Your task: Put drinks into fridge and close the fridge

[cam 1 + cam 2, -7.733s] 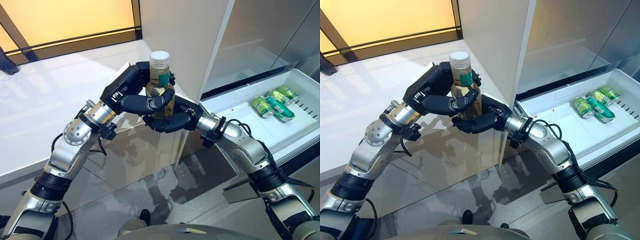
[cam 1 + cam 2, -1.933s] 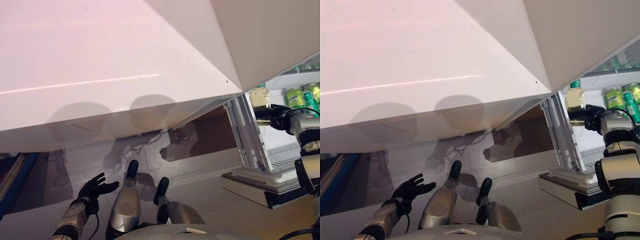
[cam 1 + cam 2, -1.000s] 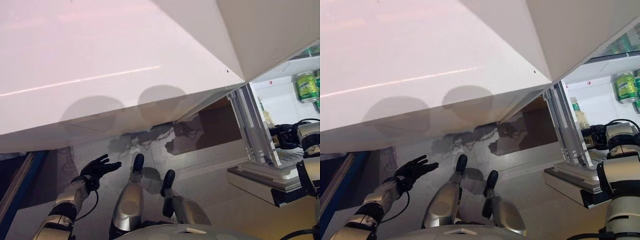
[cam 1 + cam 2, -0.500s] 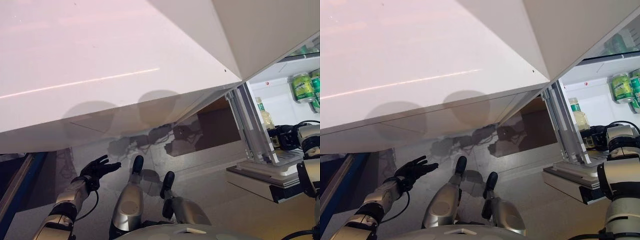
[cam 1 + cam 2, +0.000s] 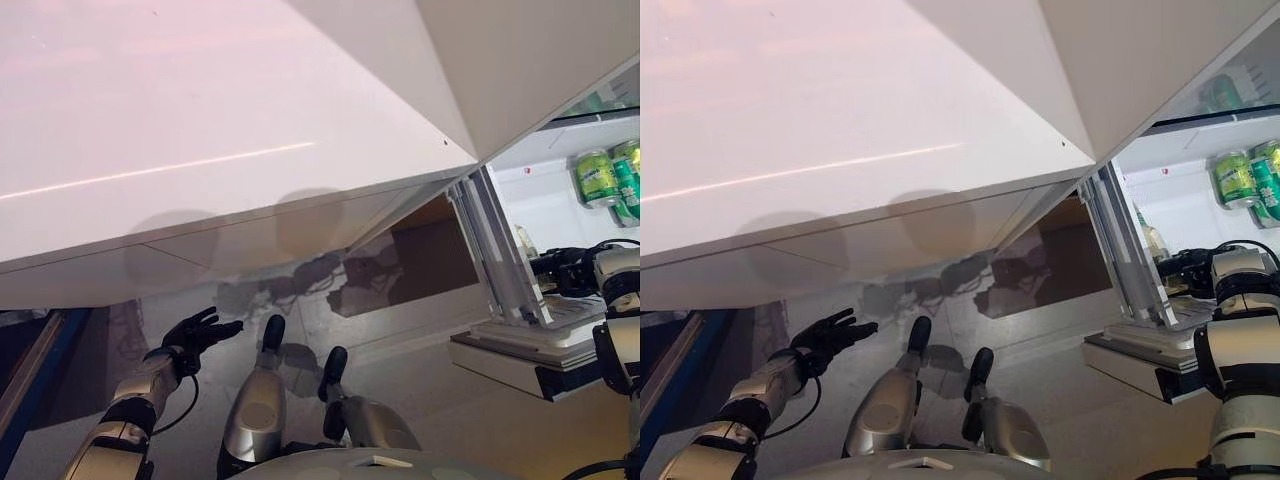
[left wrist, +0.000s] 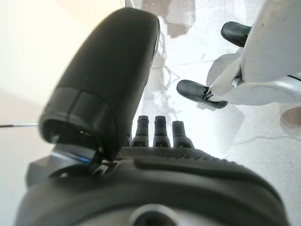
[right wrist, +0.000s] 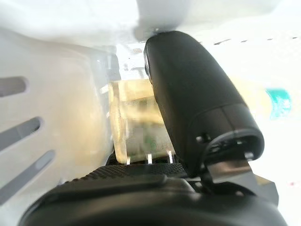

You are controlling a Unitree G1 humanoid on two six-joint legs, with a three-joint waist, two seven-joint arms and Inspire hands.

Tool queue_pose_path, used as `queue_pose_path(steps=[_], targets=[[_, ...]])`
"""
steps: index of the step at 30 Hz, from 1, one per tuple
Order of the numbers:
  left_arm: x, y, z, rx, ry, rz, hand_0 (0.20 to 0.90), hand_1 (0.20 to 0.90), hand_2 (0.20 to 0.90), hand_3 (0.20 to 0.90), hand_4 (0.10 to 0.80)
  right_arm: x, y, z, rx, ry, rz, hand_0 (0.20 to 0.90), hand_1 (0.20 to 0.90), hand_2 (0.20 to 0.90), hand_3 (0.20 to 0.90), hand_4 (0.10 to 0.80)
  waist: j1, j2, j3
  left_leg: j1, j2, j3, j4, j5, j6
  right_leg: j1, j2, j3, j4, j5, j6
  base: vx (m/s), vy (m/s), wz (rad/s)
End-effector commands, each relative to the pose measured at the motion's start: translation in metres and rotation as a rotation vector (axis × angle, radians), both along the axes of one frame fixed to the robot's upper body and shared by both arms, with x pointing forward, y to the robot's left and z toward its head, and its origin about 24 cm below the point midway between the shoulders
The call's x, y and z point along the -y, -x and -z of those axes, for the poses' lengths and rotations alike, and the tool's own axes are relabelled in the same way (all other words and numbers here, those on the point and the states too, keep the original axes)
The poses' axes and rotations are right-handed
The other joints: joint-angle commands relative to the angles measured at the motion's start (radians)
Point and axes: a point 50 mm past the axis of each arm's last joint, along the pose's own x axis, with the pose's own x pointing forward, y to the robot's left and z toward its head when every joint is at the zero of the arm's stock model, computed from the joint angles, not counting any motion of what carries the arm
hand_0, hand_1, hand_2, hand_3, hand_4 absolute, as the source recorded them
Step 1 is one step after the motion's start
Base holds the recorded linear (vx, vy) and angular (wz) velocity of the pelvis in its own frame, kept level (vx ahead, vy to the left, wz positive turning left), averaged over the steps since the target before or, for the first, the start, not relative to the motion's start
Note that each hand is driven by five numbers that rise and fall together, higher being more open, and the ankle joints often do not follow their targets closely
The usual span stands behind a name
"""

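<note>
Bottle: a clear plastic bottle (image 7: 136,117) of pale yellow drink with a green-printed label, lying inside the open fridge (image 5: 1180,200) drawer against its white slotted wall; in the eye views only a sliver of it (image 5: 1153,240) shows behind the drawer edge.
Right hand: the dark, matte right hand (image 5: 1188,268) reaches into the fridge; in its wrist view the thumb lies across the bottle and the fingers lie beneath it, but the hand is opening to let go of the bottle.
Left hand: the left hand (image 5: 198,331) hangs low over the glossy grey floor (image 5: 420,370), fingers spread and straight, holding nothing; its wrist view shows fingertips, the thumb's smooth rounded cover, the floor and the robot's legs.
Cans: green cans (image 5: 598,177) lie on their sides on the white floor of the same drawer, well apart from the bottle.
Fridge shape: flat white panels; a large smooth white countertop (image 5: 200,120) fills the upper part of the eye views.
View differences: only the right wrist view shows the thumb across the bottle and the drawer's slots; only the eye views show the cans.
Change: half a second ago the bottle stood more exposed beside the drawer edge; now it is lower and mostly hidden. The left hand has kept its spread pose.
</note>
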Motion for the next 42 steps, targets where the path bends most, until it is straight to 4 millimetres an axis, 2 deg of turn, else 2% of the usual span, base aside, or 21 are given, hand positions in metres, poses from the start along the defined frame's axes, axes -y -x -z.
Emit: queue_pose_path(steps=[1, 9, 14, 18, 20, 23, 24, 25, 26, 30, 33, 35, 36, 38, 42], targets=[[-0.012, 0.020, 0.009, -0.067, -0.039, -0.017, 0.900, 0.900, 0.900, 0.900, 0.800, 0.011, 0.002, -0.011, 0.025, 0.106, 0.015, 0.900, 0.900, 0.900, 0.900, 0.800, -0.010, 0.007, -0.087, -0.044, -0.021, 0.001, 0.030, -0.096, 0.023, -0.127, -0.008, 0.020, 0.073, 0.071, 0.063, 0.000, 0.000, 0.00], [-0.011, 0.028, 0.014, -0.093, -0.034, -0.021, 0.900, 0.900, 0.900, 0.900, 0.800, 0.017, -0.001, -0.024, 0.190, 0.117, 0.070, 0.900, 0.900, 0.900, 0.900, 0.800, -0.027, 0.017, -0.121, -0.017, -0.021, 0.010, 0.020, -0.102, 0.026, -0.109, -0.010, 0.023, 0.072, 0.062, 0.063, 0.008, 0.022, -0.04], [-0.009, 0.040, 0.024, -0.148, -0.033, -0.005, 0.900, 0.900, 0.900, 0.900, 0.800, 0.024, -0.005, -0.046, 0.337, 0.154, 0.087, 0.900, 0.900, 0.900, 0.900, 0.800, -0.050, 0.031, -0.161, 0.009, -0.024, 0.018, 0.012, -0.108, 0.026, -0.091, -0.013, 0.030, 0.065, 0.055, 0.064, 0.026, 0.063, -0.02], [-0.001, 0.058, 0.036, -0.214, 0.009, 0.022, 0.900, 0.900, 0.900, 0.900, 0.800, 0.028, -0.009, -0.086, 0.534, 0.249, 0.073, 0.900, 0.900, 0.900, 0.900, 0.800, -0.086, 0.064, -0.209, 0.036, -0.031, 0.029, 0.008, -0.117, 0.026, -0.073, -0.020, 0.042, 0.060, 0.044, 0.064, 0.022, 0.125, -0.05], [0.001, 0.062, 0.039, -0.227, 0.024, 0.028, 0.900, 0.900, 0.900, 0.900, 0.800, 0.025, -0.011, -0.100, 0.604, 0.302, 0.065, 0.900, 0.900, 0.900, 0.900, 0.800, -0.097, 0.073, -0.222, 0.043, -0.034, 0.030, 0.008, -0.120, 0.026, -0.068, -0.022, 0.048, 0.059, 0.040, 0.065, 0.012, 0.093, 0.00], [0.007, 0.074, 0.047, -0.258, 0.061, 0.039, 0.900, 0.900, 0.900, 0.900, 0.800, 0.012, -0.011, -0.132, 0.792, 0.385, 0.034, 0.900, 0.900, 0.900, 0.900, 0.800, -0.130, 0.096, -0.256, 0.064, -0.037, 0.037, 0.006, -0.130, 0.026, -0.054, -0.027, 0.061, 0.056, 0.032, 0.066, 0.028, 0.089, -0.02], [0.008, 0.075, 0.047, -0.261, 0.062, 0.042, 0.900, 0.900, 0.900, 0.900, 0.800, 0.011, -0.010, -0.133, 0.808, 0.390, 0.035, 0.900, 0.900, 0.900, 0.900, 0.800, -0.132, 0.097, -0.259, 0.066, -0.037, 0.037, 0.006, -0.131, 0.026, -0.052, -0.028, 0.062, 0.056, 0.031, 0.066, 0.055, 0.068, -0.05], [0.010, 0.082, 0.051, -0.279, 0.077, 0.044, 0.900, 0.900, 0.900, 0.900, 0.800, 0.003, -0.007, -0.144, 0.896, 0.416, 0.020, 0.900, 0.900, 0.900, 0.900, 0.800, -0.148, 0.107, -0.276, 0.076, -0.037, 0.040, 0.005, -0.136, 0.026, -0.044, -0.029, 0.068, 0.055, 0.026, 0.066, 0.040, 0.040, -0.05], [0.010, 0.083, 0.051, -0.282, 0.078, 0.046, 0.900, 0.900, 0.900, 0.900, 0.800, 0.002, -0.005, -0.144, 0.918, 0.421, 0.019, 0.900, 0.900, 0.900, 0.900, 0.800, -0.149, 0.107, -0.279, 0.078, -0.037, 0.041, 0.005, -0.137, 0.027, -0.042, -0.029, 0.068, 0.055, 0.025, 0.066, 0.052, 0.037, -0.08], [0.013, 0.099, 0.058, -0.320, 0.094, 0.045, 0.900, 0.900, 0.900, 0.900, 0.800, -0.021, 0.010, -0.161, 1.131, 0.446, -0.018, 0.900, 0.900, 0.900, 0.900, 0.800, -0.187, 0.120, -0.312, 0.106, -0.034, 0.053, 0.005, -0.153, 0.029, -0.023, -0.025, 0.086, 0.056, 0.011, 0.064, 0.052, -0.008, -0.13], [0.014, 0.109, 0.061, -0.341, 0.096, 0.048, 0.900, 0.900, 0.900, 0.900, 0.800, -0.027, 0.023, -0.166, 1.226, 0.471, -0.023, 0.900, 0.900, 0.900, 0.900, 0.800, -0.204, 0.125, -0.322, 0.122, -0.032, 0.061, 0.010, -0.162, 0.031, -0.013, -0.024, 0.094, 0.067, -0.001, 0.060, 0.036, -0.018, -0.08], [0.015, 0.118, 0.064, -0.354, 0.101, 0.046, 0.900, 0.900, 0.900, 0.900, 0.800, -0.031, 0.034, -0.166, 1.297, 0.490, -0.014, 0.900, 0.900, 0.900, 0.900, 0.800, -0.219, 0.131, -0.325, 0.132, -0.027, 0.074, 0.025, -0.172, 0.033, -0.007, -0.023, 0.099, 0.086, -0.015, 0.054, 0.056, -0.022, -0.21], [0.016, 0.125, 0.066, -0.360, 0.106, 0.040, 0.900, 0.900, 0.900, 0.900, 0.800, -0.031, 0.046, -0.166, 1.360, 0.515, 0.017, 0.900, 0.900, 0.900, 0.900, 0.800, -0.237, 0.136, -0.324, 0.138, -0.027, 0.082, 0.050, -0.187, 0.037, -0.003, -0.021, 0.108, 0.109, -0.029, 0.047, 0.049, -0.023, -0.19], [0.016, 0.129, 0.067, -0.363, 0.108, 0.039, 0.900, 0.900, 0.900, 0.900, 0.800, -0.029, 0.055, -0.162, 1.398, 0.522, 0.055, 0.900, 0.900, 0.900, 0.900, 0.800, -0.244, 0.137, -0.321, 0.140, -0.029, 0.088, 0.078, -0.202, 0.040, -0.001, -0.022, 0.111, 0.127, -0.039, 0.044, 0.031, -0.024, -0.08], [0.024, 0.142, 0.072, -0.380, 0.121, 0.023, 0.900, 0.900, 0.900, 0.900, 0.800, -0.024, 0.087, -0.143, 1.541, 0.476, 0.159, 0.900, 0.900, 0.900, 0.900, 0.800, -0.267, 0.142, -0.305, 0.150, -0.036, 0.093, 0.156, -0.249, 0.057, 0.011, -0.017, 0.127, 0.185, -0.071, 0.031, 0.043, -0.028, -0.15]])
